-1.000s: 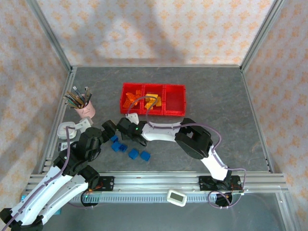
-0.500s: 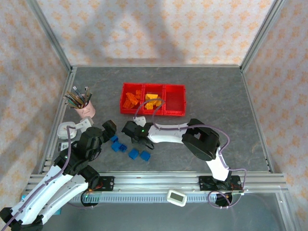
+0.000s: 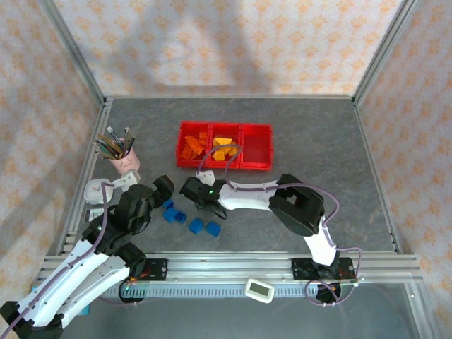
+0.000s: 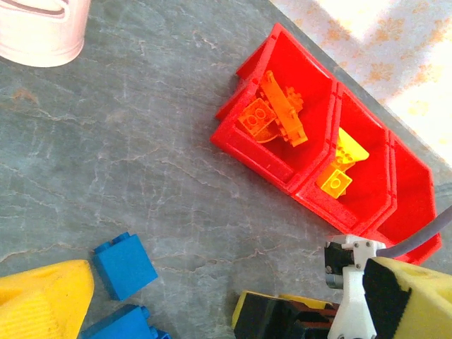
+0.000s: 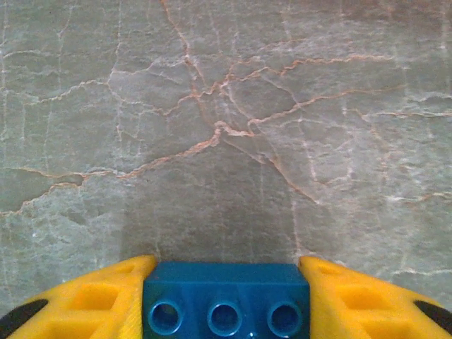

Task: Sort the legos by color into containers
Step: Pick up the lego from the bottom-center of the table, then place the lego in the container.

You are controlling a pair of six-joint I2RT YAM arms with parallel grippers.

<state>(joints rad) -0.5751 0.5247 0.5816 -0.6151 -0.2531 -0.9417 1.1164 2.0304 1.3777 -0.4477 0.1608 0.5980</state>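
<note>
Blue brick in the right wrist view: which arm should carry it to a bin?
Right. The right gripper has the blue brick between its fingers, touching both sides; the left gripper is open, holding nothing.

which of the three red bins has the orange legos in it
The left-end bin, nearest the pink pencil cup: it holds orange legos, while the middle bin holds yellow ones.
</note>
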